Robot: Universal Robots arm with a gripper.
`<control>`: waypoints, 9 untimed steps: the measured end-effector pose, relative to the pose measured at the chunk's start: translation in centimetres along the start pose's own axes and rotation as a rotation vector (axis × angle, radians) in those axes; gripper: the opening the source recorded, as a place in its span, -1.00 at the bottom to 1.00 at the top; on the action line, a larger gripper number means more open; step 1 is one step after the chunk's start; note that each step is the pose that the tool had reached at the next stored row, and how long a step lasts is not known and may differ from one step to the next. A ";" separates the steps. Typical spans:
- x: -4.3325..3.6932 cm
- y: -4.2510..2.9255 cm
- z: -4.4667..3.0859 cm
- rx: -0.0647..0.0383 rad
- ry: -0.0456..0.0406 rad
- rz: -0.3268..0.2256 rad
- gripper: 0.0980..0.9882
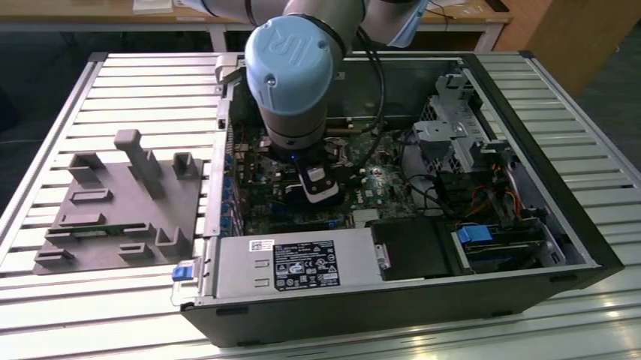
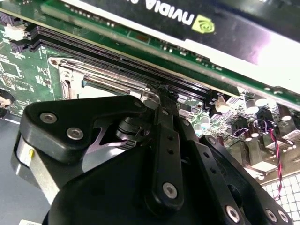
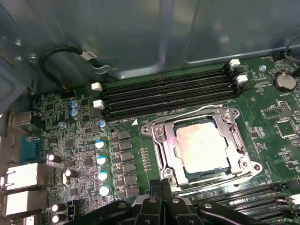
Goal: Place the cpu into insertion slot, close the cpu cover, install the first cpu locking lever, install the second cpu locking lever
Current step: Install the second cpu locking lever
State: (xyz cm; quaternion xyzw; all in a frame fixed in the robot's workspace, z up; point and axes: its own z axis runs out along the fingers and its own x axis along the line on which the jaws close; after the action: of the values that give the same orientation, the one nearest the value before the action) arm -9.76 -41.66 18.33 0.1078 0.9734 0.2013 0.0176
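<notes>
slatted metal table (image 1: 60, 112) | wooden desk (image 1: 100, 11) behind | dark floor (image 1: 616, 82)

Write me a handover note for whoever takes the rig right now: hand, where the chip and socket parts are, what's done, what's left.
Hand: low inside the open computer case, fingers together right at the edge of the socket, holding nothing that shows.
Chip: already lying flat in the socket, in the first wrist view.
Cover: the metal frame lies down around the chip.
Levers: thin metal bars run along the socket's sides; whether either one is hooked cannot be told.
Done: chip placed, cover down.
Left: check and lock both levers.
</notes>
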 end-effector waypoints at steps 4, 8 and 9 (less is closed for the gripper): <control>0.00 0.08 -0.17 0.000 -0.0003 0.000 -0.99; 0.13 0.11 -0.06 0.000 -0.0028 -0.001 -0.99; 0.19 0.11 0.04 0.000 -0.0039 -0.002 -0.99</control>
State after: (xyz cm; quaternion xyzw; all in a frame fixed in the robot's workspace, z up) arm -9.92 -41.50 18.34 0.1073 0.9734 0.2013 0.0196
